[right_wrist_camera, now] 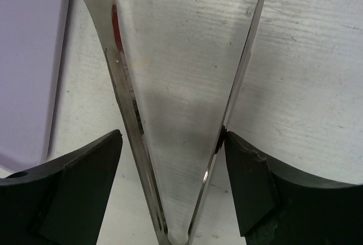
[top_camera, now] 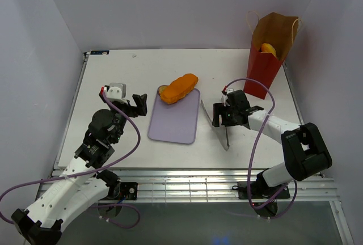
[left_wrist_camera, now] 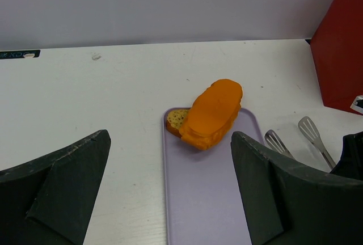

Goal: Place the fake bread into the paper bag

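We're in a robotics lab test cell; a white table (top_camera: 113, 75) sits boxed in by blank walls (top_camera: 170, 7); the left arm (top_camera: 74, 185) and right arm (top_camera: 300, 154) mount on a slotted metal rail (top_camera: 187, 185); purple cables (top_camera: 136, 137) loop loose; fake bread (top_camera: 178, 88) serves as prop.

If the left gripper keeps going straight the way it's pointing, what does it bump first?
Probably the orange loaf on the lavender tray. If it travels low, the tray's near edge might come first.
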Available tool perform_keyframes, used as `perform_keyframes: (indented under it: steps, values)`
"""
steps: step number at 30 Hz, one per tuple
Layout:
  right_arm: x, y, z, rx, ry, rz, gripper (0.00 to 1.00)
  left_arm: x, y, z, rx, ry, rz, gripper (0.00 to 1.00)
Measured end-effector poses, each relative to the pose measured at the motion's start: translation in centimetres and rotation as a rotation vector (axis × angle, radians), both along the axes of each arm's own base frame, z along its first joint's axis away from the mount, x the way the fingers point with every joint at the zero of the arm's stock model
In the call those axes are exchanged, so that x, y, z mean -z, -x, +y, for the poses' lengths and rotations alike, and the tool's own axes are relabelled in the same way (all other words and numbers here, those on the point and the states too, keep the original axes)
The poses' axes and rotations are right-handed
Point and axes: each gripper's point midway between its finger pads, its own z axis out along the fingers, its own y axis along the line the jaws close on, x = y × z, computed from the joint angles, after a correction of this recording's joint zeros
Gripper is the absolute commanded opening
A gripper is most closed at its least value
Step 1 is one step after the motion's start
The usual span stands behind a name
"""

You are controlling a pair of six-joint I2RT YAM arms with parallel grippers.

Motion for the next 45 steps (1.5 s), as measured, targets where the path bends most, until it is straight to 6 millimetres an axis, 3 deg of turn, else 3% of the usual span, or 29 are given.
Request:
perform_keyframes:
  steps: [10,13,16,26,29,34,38,45]
  values:
    - [-2.1,-0.8,0.1,-0.033,0.027,-0.011,0.84,0.0,0.0,0.0,0.000,0.000,0.000,0.98]
    - [-3.6,-1.0,0.0,-0.041,0.037,-0.025,0.84,0.0,0.0,0.0,0.000,0.000,0.000,0.98]
    - [-6.4,-1.7,0.1,-0.049,0.026,-0.085,0.84,0.0,0.0,0.0,0.000,0.000,0.000,0.98]
    - [-19.2,-2.8,-0.5,-0.005,-0.100,-0.501,0.91,0.2,-0.1,0.0,-0.005,-0.003,0.003,0.98]
    - [-21.4,-2.6,-1.0,0.010,-0.124,-0.596,0.95,0.3,-0.1,0.1,-0.009,-0.006,0.004,0.98]
    - [-21.2,-2.3,-1.3,0.015,-0.119,-0.614,0.98,0.9,-0.4,0.1,-0.017,-0.019,0.014,0.98]
    - [-20.0,-2.2,-1.8,0.032,-0.097,-0.592,0.94,1.3,-0.7,0.2,-0.032,-0.035,0.026,0.98]
    - [-20.1,-2.5,-2.8,0.095,-0.074,-0.603,0.92,1.7,-0.9,0.8,-0.067,-0.055,0.032,0.98]
